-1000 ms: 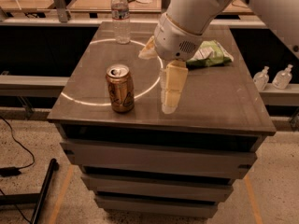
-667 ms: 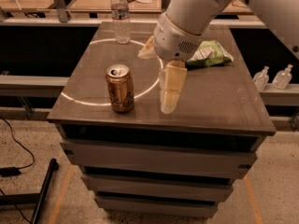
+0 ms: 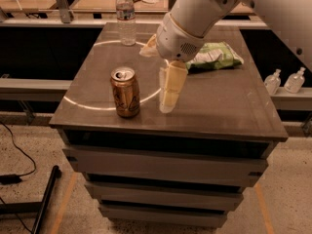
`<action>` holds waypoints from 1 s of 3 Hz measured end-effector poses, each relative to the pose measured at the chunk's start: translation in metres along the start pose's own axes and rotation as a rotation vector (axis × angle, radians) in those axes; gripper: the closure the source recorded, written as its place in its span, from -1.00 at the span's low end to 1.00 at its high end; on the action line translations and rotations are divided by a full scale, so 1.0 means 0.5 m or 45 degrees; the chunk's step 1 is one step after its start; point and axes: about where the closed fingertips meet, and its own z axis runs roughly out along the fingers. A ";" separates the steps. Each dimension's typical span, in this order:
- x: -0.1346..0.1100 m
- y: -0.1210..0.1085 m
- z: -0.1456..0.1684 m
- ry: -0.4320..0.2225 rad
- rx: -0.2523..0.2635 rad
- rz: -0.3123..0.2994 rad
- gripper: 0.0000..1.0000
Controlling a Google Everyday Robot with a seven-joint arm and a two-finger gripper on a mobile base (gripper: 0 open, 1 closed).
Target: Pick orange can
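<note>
The orange can (image 3: 125, 92) stands upright on the dark table top (image 3: 219, 106), near its front left, with its silver pull-tab top showing. My gripper (image 3: 158, 79) hangs from the white arm just right of the can, a short gap away and at about can height. Its fingers are open and empty: one cream finger (image 3: 170, 87) points down beside the can, and the other (image 3: 149, 48) shows farther back.
A clear plastic water bottle (image 3: 126, 17) stands at the table's back left. A green snack bag (image 3: 214, 56) lies at the back right, behind the arm. Two small bottles (image 3: 285, 81) sit on a ledge to the right. Drawers lie below the top.
The gripper has shifted slightly left, closer to the can. The can has not moved.
</note>
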 end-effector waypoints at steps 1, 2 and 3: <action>-0.006 -0.031 0.015 -0.092 -0.014 0.062 -1.00; -0.020 -0.049 0.030 -0.221 -0.040 0.180 -1.00; -0.032 -0.051 0.035 -0.280 -0.053 0.264 -1.00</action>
